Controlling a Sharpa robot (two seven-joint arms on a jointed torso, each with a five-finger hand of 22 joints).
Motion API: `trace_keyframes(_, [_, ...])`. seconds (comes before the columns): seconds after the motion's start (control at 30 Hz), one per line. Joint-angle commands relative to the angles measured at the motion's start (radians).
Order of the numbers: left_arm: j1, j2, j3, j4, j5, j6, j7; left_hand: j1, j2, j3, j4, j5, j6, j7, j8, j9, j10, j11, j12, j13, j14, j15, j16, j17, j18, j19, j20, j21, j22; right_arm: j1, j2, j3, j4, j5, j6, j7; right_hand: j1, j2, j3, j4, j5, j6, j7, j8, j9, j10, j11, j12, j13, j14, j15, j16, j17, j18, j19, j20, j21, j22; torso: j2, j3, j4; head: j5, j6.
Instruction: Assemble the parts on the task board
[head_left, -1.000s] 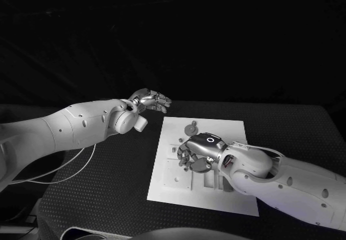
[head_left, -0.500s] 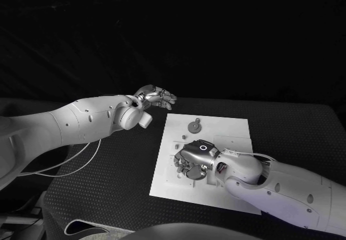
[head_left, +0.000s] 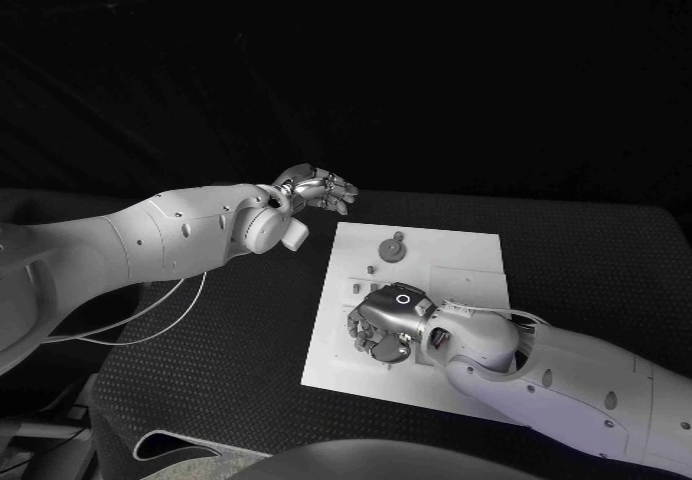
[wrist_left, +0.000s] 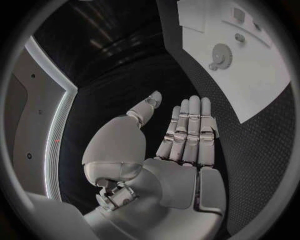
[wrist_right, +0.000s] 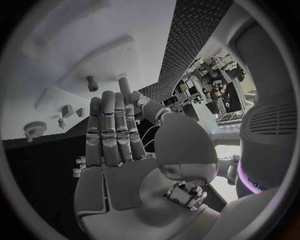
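Note:
The white task board lies in the middle of the black table. A round gear part rests near its far edge, with a small peg just nearer me. My right hand hovers low over the board's left middle, covering the slots there. In the right wrist view its fingers lie straight and together with a small peg held between them and the thumb, and the other peg and gear sit beyond. My left hand is raised off the board's far left corner, flat and empty, with the gear on the board.
A thin white cable loops over the table under my left arm. Bare black table stretches to the right of the board. My right forearm crosses the board's near right corner.
The camera has shifted a little. My right hand has slid over the board toward its near left side. The left hand has kept its place.

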Motion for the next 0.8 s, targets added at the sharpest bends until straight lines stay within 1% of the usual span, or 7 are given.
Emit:
trace_keyframes(0.03, [0.001, 0.003, 0.001, 0.001, 0.005, 0.008, 0.007, 0.003, 0.002, -0.006, -0.001, 0.000, 0.005, 0.001, 0.007, -0.001, -0.001, -0.006, 0.004, -0.001, 0.005, 0.000, -0.006, 0.001, -0.003, 0.006, -0.001, 0.005, -0.002, -0.002, 0.002, -0.001, -0.002, -0.016, 0.018, 0.013, 0.006, 0.008, 0.005, 0.000, 0.003, 0.007, -0.001, 0.013, 0.029, 0.007, 0.001, 0.000, 0.002, 0.000, -0.004, 0.006, 0.001, 0.013, 0.005, -0.001, 0.004, 0.023, 0.000, 0.0007, -0.0012, 0.003, -0.002])
trace_keyframes(0.27, [0.001, 0.003, 0.001, 0.002, 0.005, 0.009, 0.007, 0.003, 0.002, -0.006, -0.001, 0.000, 0.004, 0.001, 0.007, -0.001, -0.001, -0.006, 0.004, -0.001, 0.006, 0.000, -0.006, 0.002, -0.003, 0.006, -0.001, 0.005, -0.002, -0.003, 0.003, -0.007, -0.013, -0.019, 0.026, 0.012, 0.006, 0.008, 0.005, 0.000, 0.003, 0.007, -0.001, 0.013, 0.029, 0.007, 0.001, 0.000, 0.002, 0.000, -0.004, 0.006, 0.001, 0.013, 0.004, -0.001, 0.004, 0.023, 0.000, 0.0007, -0.0015, 0.004, -0.003])
trace_keyframes(0.53, [0.001, 0.002, 0.001, 0.002, 0.005, 0.009, 0.006, 0.003, 0.001, -0.007, -0.001, 0.000, 0.004, 0.001, 0.007, -0.001, -0.001, -0.006, 0.004, -0.002, 0.006, 0.000, -0.006, 0.002, -0.003, 0.006, -0.001, 0.005, -0.002, -0.003, 0.002, -0.009, -0.018, -0.021, 0.036, 0.010, 0.006, 0.008, 0.005, 0.000, 0.003, 0.007, -0.001, 0.012, 0.030, 0.007, 0.001, 0.000, 0.003, -0.001, -0.004, 0.007, 0.001, 0.013, 0.004, -0.001, 0.004, 0.023, 0.000, 0.0008, -0.0017, 0.007, -0.006])
trace_keyframes(0.8, [0.001, 0.002, 0.001, 0.002, 0.005, 0.009, 0.006, 0.003, 0.002, -0.007, -0.001, 0.000, 0.004, 0.001, 0.007, -0.002, -0.001, -0.006, 0.004, -0.002, 0.006, 0.000, -0.007, 0.003, -0.003, 0.006, -0.001, 0.005, -0.003, -0.003, 0.008, -0.012, -0.031, -0.036, 0.039, 0.002, 0.006, 0.008, 0.005, -0.001, 0.003, 0.007, -0.001, 0.012, 0.030, 0.007, 0.001, -0.001, 0.003, -0.001, -0.004, 0.007, 0.001, 0.013, 0.004, -0.001, 0.004, 0.023, 0.000, 0.0008, -0.0017, 0.007, -0.006])
